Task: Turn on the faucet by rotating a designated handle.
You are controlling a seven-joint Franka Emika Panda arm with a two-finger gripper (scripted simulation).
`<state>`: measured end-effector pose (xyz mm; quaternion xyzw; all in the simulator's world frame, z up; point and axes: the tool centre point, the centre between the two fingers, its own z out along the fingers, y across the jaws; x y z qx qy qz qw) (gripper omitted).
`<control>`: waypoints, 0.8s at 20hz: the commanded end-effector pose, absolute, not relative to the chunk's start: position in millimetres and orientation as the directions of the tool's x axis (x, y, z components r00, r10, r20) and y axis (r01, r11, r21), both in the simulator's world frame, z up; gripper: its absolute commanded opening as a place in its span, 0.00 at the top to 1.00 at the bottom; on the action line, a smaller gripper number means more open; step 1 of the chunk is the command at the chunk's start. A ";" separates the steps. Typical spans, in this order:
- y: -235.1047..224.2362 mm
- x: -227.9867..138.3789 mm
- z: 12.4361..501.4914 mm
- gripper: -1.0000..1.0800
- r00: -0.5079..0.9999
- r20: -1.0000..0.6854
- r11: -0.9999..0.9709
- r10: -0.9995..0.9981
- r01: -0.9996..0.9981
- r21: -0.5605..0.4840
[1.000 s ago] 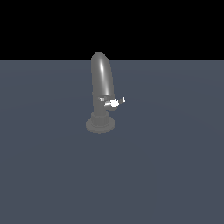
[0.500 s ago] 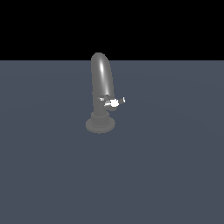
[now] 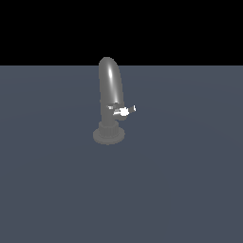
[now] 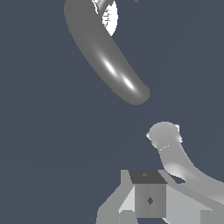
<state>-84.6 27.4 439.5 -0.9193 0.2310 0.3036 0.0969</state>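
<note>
The grey glossy faucet [image 3: 110, 90] stands upright on its round stepped base on the flat grey floor, at the middle of the exterior view. The handle [image 3: 124, 111], a thin silvery lever with a bright white tip, juts from the lower stem toward the exterior view's right. In the wrist view the arched spout [image 4: 107, 57] is seen from above, with a white patch of the handle [image 4: 109, 17] beside its far end. Grey blocks of my gripper [image 4: 148, 194] show at the picture's edge, apart from the spout. How its jaws stand does not show. The arm is absent from the exterior view.
A grey curved tube [image 4: 173, 153] with a pale end lies next to the gripper blocks in the wrist view; I cannot tell what it is. The flat grey floor [image 3: 190, 190] spreads around the faucet.
</note>
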 end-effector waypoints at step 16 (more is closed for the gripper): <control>15.4 -7.5 378.2 1.00 0.373 -0.819 -0.728 -0.436 -0.681 0.077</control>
